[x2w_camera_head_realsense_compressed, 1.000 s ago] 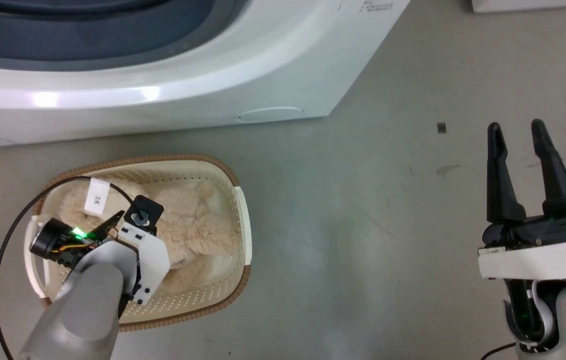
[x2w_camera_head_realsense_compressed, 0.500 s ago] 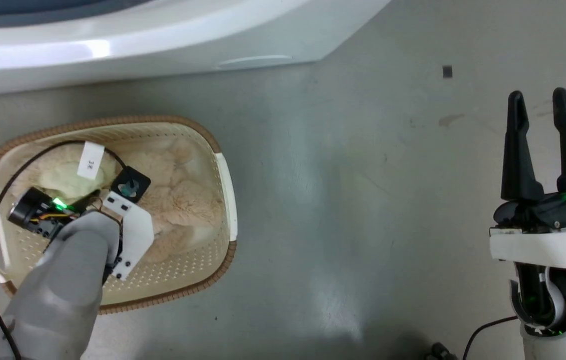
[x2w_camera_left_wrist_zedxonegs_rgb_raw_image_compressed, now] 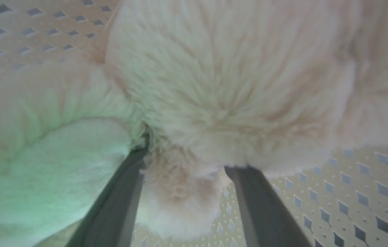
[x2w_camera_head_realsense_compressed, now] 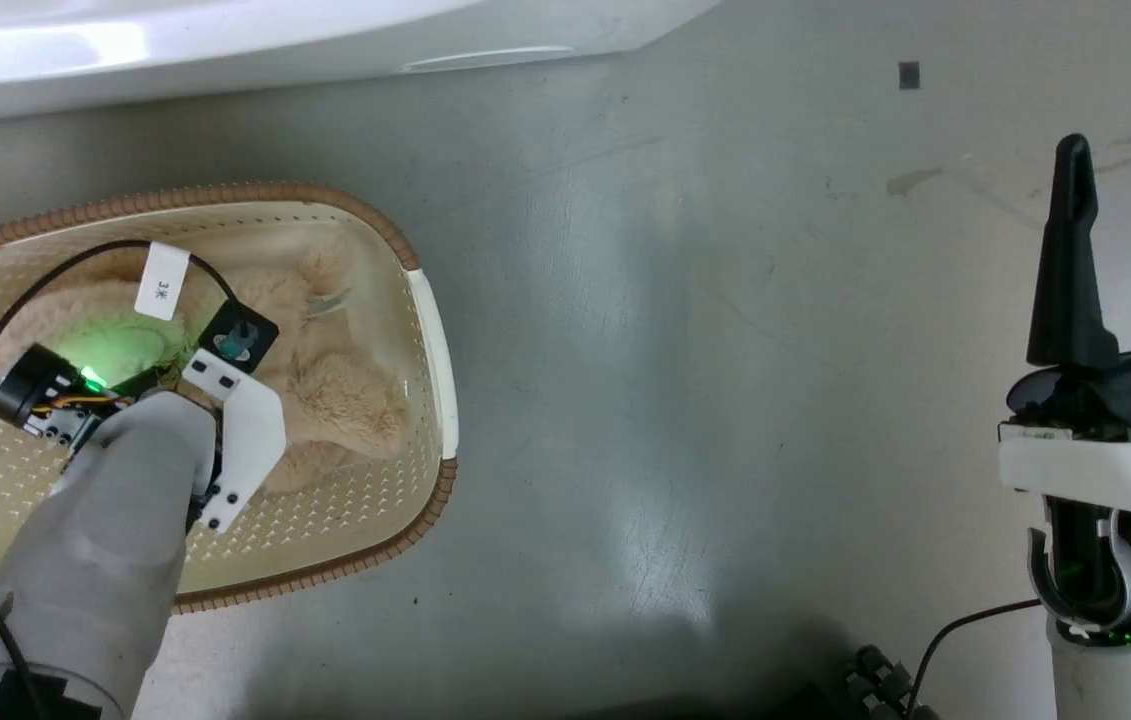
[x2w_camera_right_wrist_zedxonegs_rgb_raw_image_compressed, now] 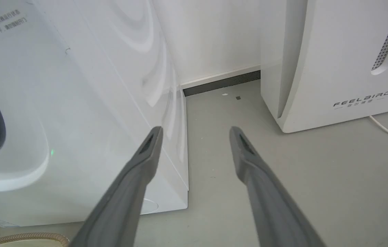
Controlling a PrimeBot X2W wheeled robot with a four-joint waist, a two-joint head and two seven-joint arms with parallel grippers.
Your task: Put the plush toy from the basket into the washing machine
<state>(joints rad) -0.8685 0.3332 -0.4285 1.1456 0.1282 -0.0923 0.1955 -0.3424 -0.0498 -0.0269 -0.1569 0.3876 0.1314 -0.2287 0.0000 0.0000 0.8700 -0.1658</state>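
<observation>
Bright, glare on floor (x2w_camera_head_realsense_compressed: pixel 670 585), L wrist view blurry w/ green tint.

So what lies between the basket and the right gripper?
Bare grey floor with some glare between the basket and the right gripper, seen in the head view.

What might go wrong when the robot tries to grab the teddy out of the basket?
The left gripper straddles just one small fluffy bit of the plush toy, so the fur might slip out. The toy fills much of the basket, so the basket may lift or drag along too.
</observation>
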